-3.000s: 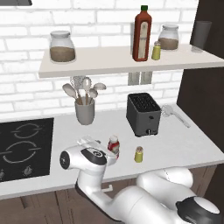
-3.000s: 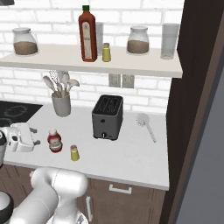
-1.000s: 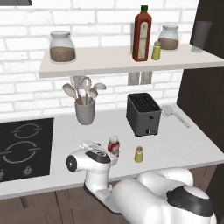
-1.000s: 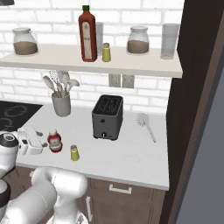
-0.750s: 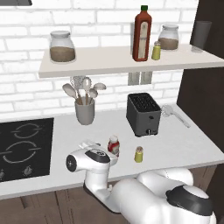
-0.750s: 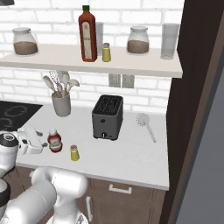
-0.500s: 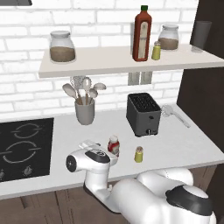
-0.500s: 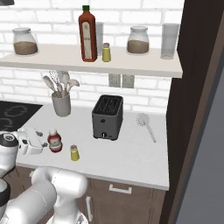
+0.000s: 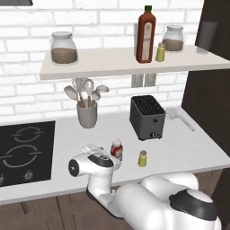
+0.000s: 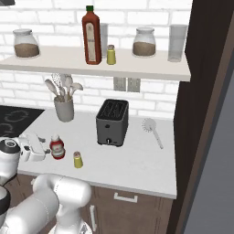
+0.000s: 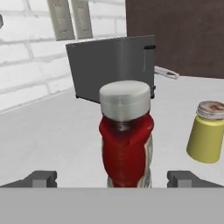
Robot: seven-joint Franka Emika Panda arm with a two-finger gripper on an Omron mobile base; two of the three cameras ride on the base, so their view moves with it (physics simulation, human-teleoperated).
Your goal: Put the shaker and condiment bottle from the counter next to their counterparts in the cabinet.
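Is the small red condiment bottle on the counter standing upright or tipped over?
Upright. The condiment bottle stands on its base on the counter, white cap on top, just ahead of the open hand's fingertips.

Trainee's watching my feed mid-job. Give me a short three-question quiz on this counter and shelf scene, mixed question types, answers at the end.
1. True or false: the condiment bottle stands upright just ahead of the open gripper fingers.
2. Multiple choice: beside the tall sauce bottle on the shelf is: A) a shaker, B) a toaster, C) a whisk.
3. Fill in: the counter shaker stands in front of the ____.

Key: 1 true; 2 A; 3 toaster.
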